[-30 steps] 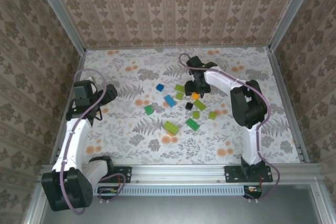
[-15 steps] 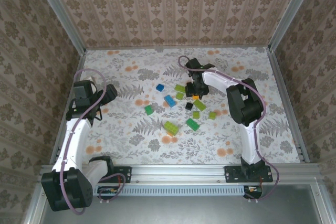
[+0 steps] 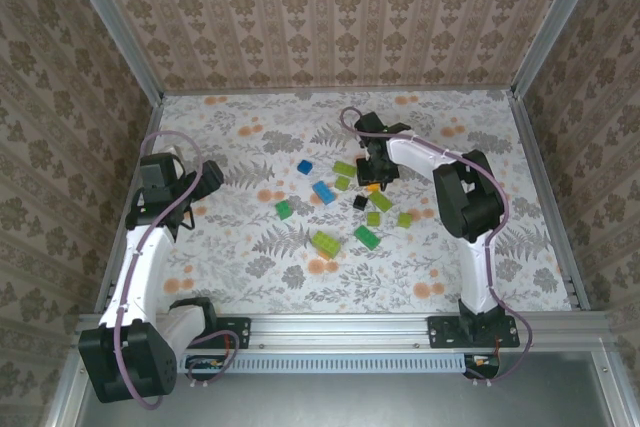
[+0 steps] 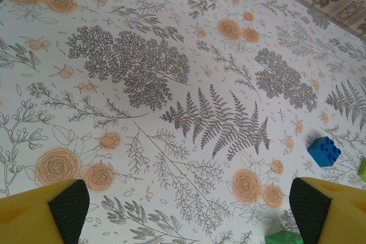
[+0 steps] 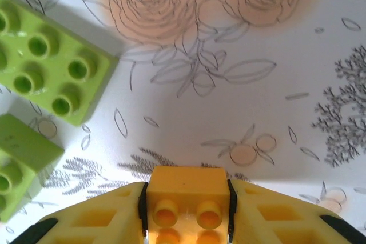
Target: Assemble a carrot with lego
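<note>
The table [image 3: 250, 277] has a smooth, matt white top printed with grey ferns and pale orange roses. The lego bricks [image 3: 345, 209] are glossy hard plastic blocks with round studs on top. They lie loose around the middle of the table, somewhat toward its right edge: light green, dark green and blue ones, and a small black brick [image 3: 360, 202].

In the right wrist view, the right gripper [image 5: 184, 210] has its yellow fingers [image 5: 97, 218] drawn in narrow. Their dark pads press against both sides of a square orange brick [image 5: 184, 190], studs up, low over the table. Two light green bricks [image 5: 48, 72] lie flat just beside it, close together.

The left gripper [image 4: 186, 212] hangs near the left edge of the table with its yellow, black-padded fingers [image 4: 331, 212] spread wide, holding and touching nothing. A blue brick [image 4: 323, 151] lies beyond its fingertips, apart from them.
</note>
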`<state>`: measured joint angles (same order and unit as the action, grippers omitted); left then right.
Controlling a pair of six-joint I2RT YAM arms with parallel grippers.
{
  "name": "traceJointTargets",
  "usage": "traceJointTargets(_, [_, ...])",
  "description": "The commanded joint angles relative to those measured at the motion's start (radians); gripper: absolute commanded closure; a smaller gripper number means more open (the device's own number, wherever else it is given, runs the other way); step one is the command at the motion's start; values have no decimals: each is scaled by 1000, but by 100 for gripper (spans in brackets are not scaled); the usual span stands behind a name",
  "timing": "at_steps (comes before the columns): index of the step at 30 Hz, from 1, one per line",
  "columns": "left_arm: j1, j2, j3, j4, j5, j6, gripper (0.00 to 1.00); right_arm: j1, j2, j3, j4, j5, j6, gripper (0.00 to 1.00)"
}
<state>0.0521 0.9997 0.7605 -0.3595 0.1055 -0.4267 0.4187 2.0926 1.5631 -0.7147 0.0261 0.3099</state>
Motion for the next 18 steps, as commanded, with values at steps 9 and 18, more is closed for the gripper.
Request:
traceJointTargets(9, [-10, 1, 0, 8, -7, -1, 6, 192, -319, -122, -167, -44, -176, 61])
traceJointTargets(18, [-46, 13, 5, 4, 32, 46, 7, 377, -420, -160, -208, -89, -189, 61])
